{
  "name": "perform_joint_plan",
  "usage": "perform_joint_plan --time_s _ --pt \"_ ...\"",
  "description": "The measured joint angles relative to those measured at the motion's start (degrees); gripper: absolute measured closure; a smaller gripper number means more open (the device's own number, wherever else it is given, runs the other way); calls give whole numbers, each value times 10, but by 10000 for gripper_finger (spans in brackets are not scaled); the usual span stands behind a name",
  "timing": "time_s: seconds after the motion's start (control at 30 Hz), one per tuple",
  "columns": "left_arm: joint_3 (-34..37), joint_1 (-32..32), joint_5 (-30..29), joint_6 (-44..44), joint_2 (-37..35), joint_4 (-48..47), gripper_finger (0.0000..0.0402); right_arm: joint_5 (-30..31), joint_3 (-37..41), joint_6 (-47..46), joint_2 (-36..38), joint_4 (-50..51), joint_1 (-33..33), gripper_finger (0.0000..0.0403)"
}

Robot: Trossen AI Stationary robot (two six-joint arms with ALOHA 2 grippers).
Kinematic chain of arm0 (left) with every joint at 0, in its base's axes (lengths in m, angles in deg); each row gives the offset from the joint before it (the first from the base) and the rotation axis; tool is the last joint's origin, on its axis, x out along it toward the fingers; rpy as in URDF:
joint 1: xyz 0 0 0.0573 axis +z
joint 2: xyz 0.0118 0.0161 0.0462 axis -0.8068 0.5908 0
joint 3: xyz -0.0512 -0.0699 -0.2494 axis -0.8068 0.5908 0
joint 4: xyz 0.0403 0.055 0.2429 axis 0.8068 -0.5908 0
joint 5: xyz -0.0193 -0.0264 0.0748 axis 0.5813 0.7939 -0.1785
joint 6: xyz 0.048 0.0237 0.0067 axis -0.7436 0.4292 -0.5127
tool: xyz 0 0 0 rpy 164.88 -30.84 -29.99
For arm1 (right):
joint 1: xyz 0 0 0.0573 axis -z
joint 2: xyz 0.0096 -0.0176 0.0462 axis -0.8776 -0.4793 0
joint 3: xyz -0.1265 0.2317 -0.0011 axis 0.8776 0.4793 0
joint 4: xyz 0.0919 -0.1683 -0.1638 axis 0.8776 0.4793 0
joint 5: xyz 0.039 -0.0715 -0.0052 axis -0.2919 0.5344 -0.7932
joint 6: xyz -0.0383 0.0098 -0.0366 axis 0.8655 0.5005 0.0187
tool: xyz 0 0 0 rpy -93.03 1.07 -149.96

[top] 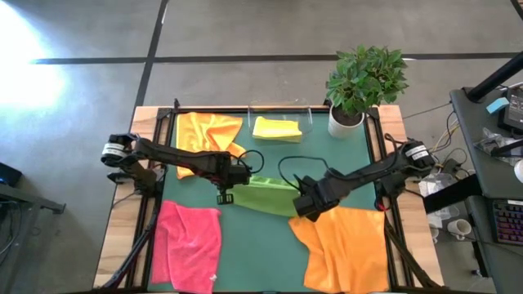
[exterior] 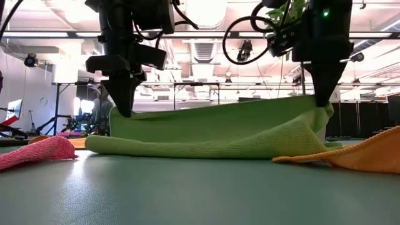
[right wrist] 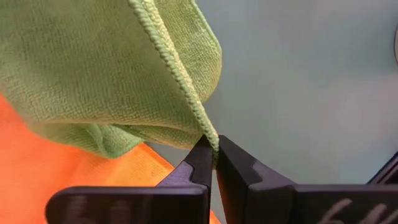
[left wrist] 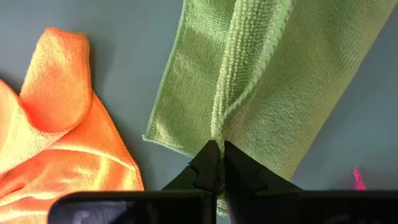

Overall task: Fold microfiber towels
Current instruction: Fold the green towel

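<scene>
High view: lime green towel (top: 265, 196) lies mid-tabletop on the green mat (top: 261, 245), stretched between both arms. Left gripper (top: 231, 184) is at its left end, right gripper (top: 304, 200) at its right end. Low view adds what overhead hides: the green towel (exterior: 219, 131) is doubled over, its upper layer lifted at both ends by the grippers, the lower layer resting on the mat. Left wrist view shows the left gripper (left wrist: 217, 163) closed tight, pinching the towel's hemmed edge (left wrist: 249, 68). Right wrist view shows the right gripper (right wrist: 211, 163) likewise closed on the stitched edge of the towel (right wrist: 93, 74), with orange cloth just below.

Count: five towels. Two orange, one at the rear left (top: 208, 139) partly under the left arm, one at the front right (top: 343, 249) overlapping the green towel's right end. One yellow (top: 276, 128), folded, at the rear centre. One pink (top: 189, 245), crumpled, at the front left. One lime green.

Other things: potted plant (top: 364, 82) in a white pot at the rear right corner; desk with clutter (top: 498, 163) off to the right; room with lights behind in the low view.
</scene>
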Motion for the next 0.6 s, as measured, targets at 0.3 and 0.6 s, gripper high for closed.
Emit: perform_joint_plan --time_s 0.3,0.6 --pt "0 0 -5 -5 0 1 336 0 2 25 0 -35 6 394" --pt "0 3 -64 -5 -8 -7 246 5 3 30 0 -43 9 394"
